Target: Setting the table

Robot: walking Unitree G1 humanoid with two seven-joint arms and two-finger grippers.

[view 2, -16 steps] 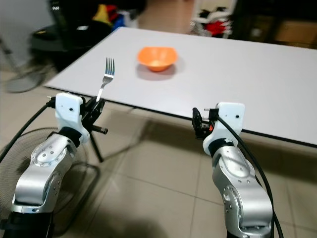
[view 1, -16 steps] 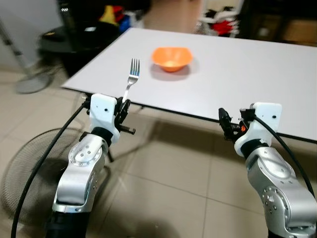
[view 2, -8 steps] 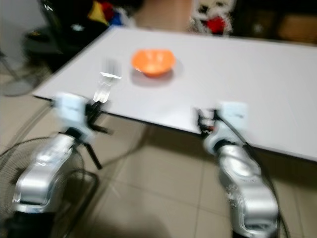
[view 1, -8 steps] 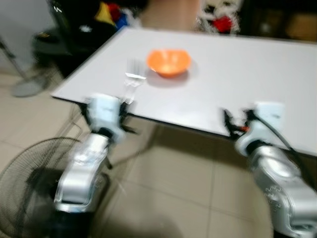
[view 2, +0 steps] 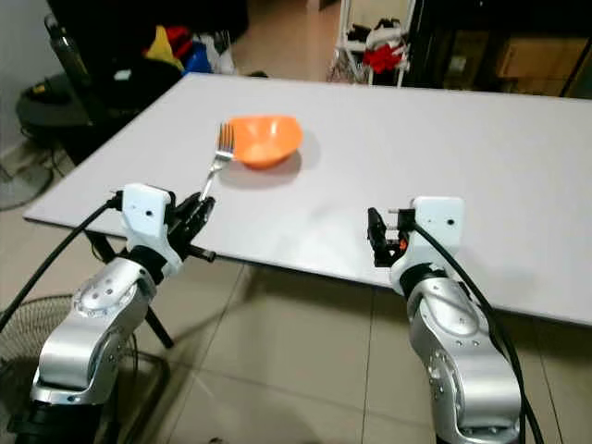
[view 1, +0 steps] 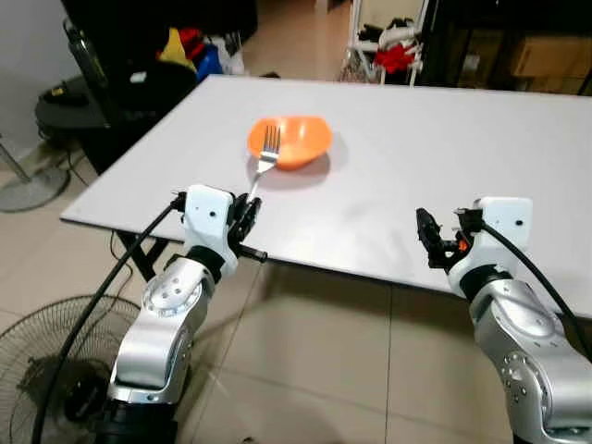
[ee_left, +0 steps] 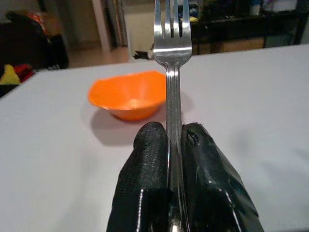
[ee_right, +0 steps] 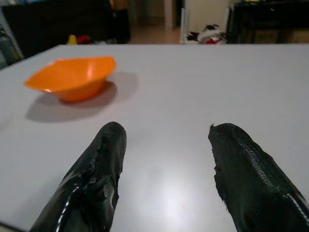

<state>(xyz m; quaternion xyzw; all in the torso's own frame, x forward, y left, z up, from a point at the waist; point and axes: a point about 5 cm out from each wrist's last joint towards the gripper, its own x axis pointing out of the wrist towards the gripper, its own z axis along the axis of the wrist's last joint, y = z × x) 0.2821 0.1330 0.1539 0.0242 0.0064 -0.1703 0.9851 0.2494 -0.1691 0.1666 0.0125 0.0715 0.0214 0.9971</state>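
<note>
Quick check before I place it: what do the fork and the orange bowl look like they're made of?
Fork: polished metal, likely stainless steel, going by its bright silver shine.
Orange bowl: probably plastic, with uniform colour, a thin rim and a soft sheen, though glazed ceramic can't be excluded.

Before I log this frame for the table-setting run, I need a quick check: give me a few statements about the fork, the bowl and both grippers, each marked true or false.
1. The left gripper is shut on the fork, tines pointing up. True.
2. The orange bowl holds food. False: its inside looks empty.
3. The right gripper is open and holds nothing. True.
4. The fork already lies flat on the table. False: it is held upright above the near edge.
5. The bowl stands on the floor beside a fan. False: it stands on the white table.
</note>
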